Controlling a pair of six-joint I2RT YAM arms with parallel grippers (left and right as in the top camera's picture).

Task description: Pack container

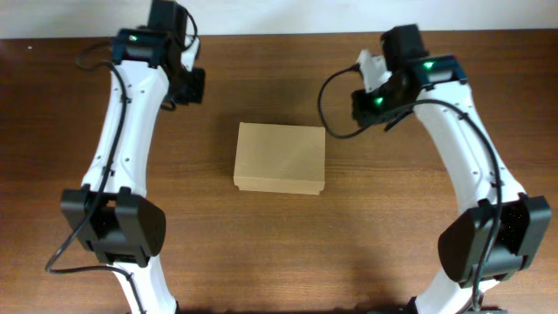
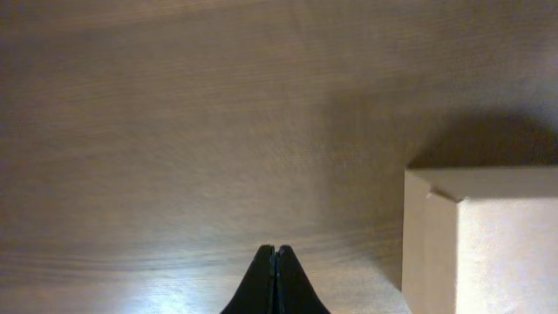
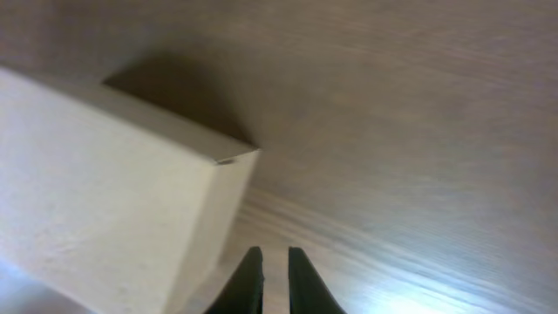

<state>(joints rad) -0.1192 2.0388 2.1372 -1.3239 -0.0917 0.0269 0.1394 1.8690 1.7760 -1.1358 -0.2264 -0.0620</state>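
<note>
The container (image 1: 279, 157) is a plain tan cardboard box lying in the middle of the wooden table with its flap lid closed. It also shows at the right edge of the left wrist view (image 2: 488, 244) and at the left of the right wrist view (image 3: 96, 192). My left gripper (image 1: 193, 85) hovers to the far left of the box, its fingers (image 2: 275, 250) pressed together and empty. My right gripper (image 1: 364, 103) hovers just past the box's far right corner, its fingers (image 3: 275, 253) a narrow gap apart with nothing between them.
The brown wooden table (image 1: 279, 253) reaches a pale wall along the far edge (image 1: 279, 17). Both arm bases stand at the near corners (image 1: 113, 227) (image 1: 493, 235). No tape rolls or pens are in view.
</note>
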